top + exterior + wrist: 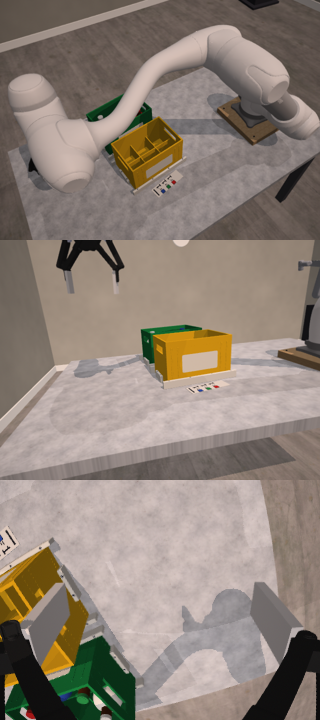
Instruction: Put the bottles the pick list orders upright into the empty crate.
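Observation:
The yellow crate point(140, 178) point(160, 364) point(77, 630) stands level; no bottle shows in its visible compartments. The green crate point(147, 113) point(147, 351) point(110, 655) stands level behind it. Bottles show inside: a white cap point(100, 117) point(152, 331), a green cap point(83, 699), something blue point(181, 328) point(65, 696) and red point(139, 112) point(31, 714). The arm and walls hide the rest. The pick list point(178, 175) point(223, 383) point(11, 535) shows blue, green, red from its black bar, each apparently 1x. My gripper point(93, 292) point(159, 598) is open and empty, high above the table beyond the crates' handle ends.
Pale rails point(160, 175) point(199, 379) point(30, 556) edge the crates' bases. The arm point(144, 82) spans above the green crate in the top view. Its base stands on a wooden board point(242, 126) point(297, 359) on the table point(103, 214) point(116, 407) point(165, 540).

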Available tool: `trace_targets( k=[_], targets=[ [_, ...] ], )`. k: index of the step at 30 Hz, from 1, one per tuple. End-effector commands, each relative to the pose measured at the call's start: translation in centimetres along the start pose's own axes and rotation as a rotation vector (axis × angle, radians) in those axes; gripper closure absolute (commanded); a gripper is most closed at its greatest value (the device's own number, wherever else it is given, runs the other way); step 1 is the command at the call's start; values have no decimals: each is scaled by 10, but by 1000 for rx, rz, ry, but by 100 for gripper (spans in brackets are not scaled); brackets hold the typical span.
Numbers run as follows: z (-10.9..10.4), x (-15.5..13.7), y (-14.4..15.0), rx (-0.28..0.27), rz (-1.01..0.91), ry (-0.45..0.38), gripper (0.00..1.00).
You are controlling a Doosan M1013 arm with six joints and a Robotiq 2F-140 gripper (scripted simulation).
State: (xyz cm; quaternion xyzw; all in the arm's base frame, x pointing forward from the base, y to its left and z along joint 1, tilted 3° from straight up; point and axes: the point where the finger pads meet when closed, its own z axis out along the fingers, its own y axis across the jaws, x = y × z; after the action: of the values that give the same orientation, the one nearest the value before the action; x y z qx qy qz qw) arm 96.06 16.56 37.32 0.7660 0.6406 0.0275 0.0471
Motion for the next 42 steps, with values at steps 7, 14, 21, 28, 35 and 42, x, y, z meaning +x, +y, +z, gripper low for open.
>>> trace_targets(
  k=[7,14,21,28,35,42],
  targets=[
    [0,0,0,0,0,0,0],
    [0,0,0,0,0,0,0],
    [-20,-1,1,0,0,0,62],
    [-23,20,-25,3,136,6,62],
    [-29,35,-45,6,237,10,62],
    [-36,54,-74,10,340,13,62]
  ],
)
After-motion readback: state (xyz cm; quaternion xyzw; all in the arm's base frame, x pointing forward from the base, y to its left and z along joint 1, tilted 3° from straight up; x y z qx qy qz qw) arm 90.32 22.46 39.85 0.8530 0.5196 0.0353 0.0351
